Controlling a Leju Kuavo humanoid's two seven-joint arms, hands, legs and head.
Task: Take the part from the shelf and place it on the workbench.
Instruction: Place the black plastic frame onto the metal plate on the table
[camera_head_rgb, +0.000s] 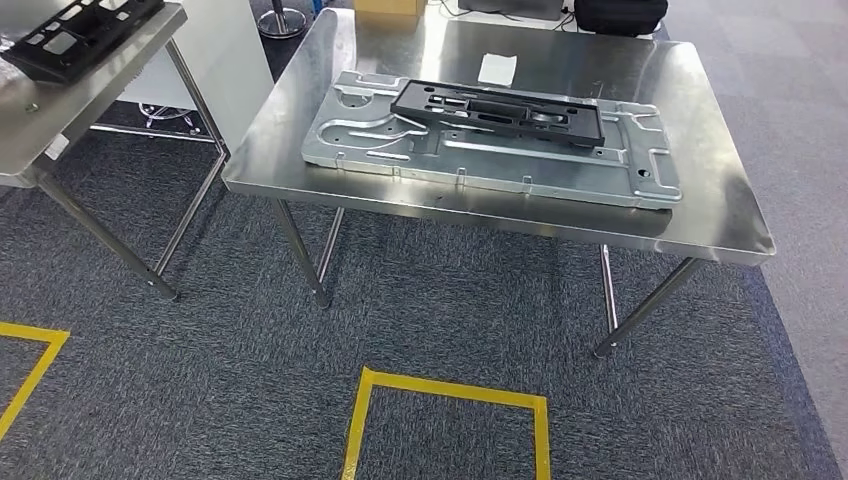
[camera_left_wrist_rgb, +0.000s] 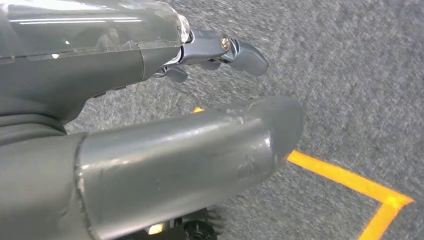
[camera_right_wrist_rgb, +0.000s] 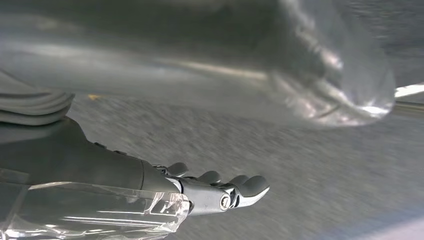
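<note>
A black slotted plastic part (camera_head_rgb: 497, 113) lies on a large silver stamped metal plate (camera_head_rgb: 480, 165) on the steel workbench (camera_head_rgb: 705, 190) ahead of me. At the far left, a second black part (camera_head_rgb: 75, 30) rests on a lower steel shelf table (camera_head_rgb: 70, 100). My left hand (camera_left_wrist_rgb: 115, 85) hangs over the grey carpet, with the thumb and fingers (camera_left_wrist_rgb: 235, 50) apart and nothing between them. My right hand (camera_right_wrist_rgb: 125, 185) also hangs above the carpet, its fingers (camera_right_wrist_rgb: 245, 187) stretched out and empty.
A white paper slip (camera_head_rgb: 497, 68) lies at the back of the workbench, with a black bag (camera_head_rgb: 620, 14) and a cardboard box (camera_head_rgb: 390, 6) behind it. Yellow tape squares (camera_head_rgb: 450, 395) (camera_left_wrist_rgb: 350, 182) mark the carpet in front of the workbench legs (camera_head_rgb: 300, 250).
</note>
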